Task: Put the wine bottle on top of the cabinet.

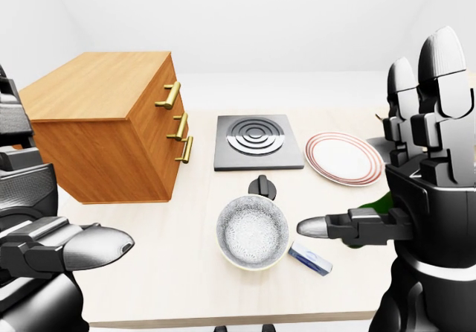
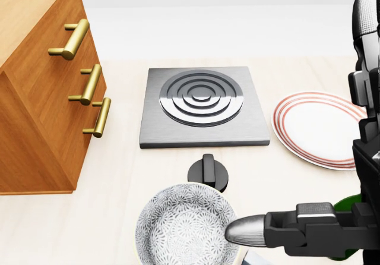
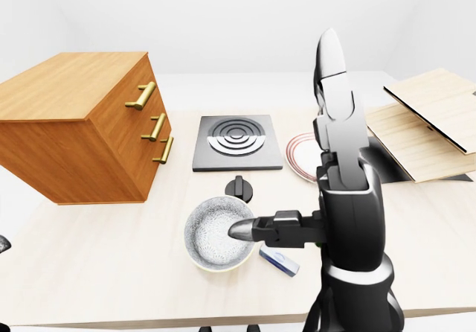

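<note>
We judge that we are in the carrying step: the wine bottle (image 2: 349, 204) is up against our right hand (image 1: 416, 190), and the cabinet (image 1: 104, 86) is where it must go. Only a sliver of green glass shows, low at the right of the head view and beside the thumb in the left-eye view; the hand's dark body hides the rest. The thumb juts out to the left with two fingers raised straight above the palm, so it looks like a hold on the bottle, but we cannot tell from these views whether the fingers really close round it.

The cabinet stands at the left of the surface (image 1: 149, 272), well apart from the bottle, its flat wooden top bare and higher than everything else here. The next move calls for raising the bottle above that top edge, then carrying it leftward and setting it down upright, well in from the edge.

Between bottle and cabinet lie the patterned bowl (image 2: 184, 226), the black knob (image 2: 209, 173) just above it, and the burner plate (image 2: 203, 106) beyond. The striped plate (image 2: 314, 128) sits at the right, and a small blue-and-white object (image 1: 311, 258) lies beside the bowl. A low sweep could clip the bowl or the brass drawer handles (image 2: 89, 84). Our left hand (image 1: 71, 246) hangs at the lower left, fingers loose, holding nothing.
</note>
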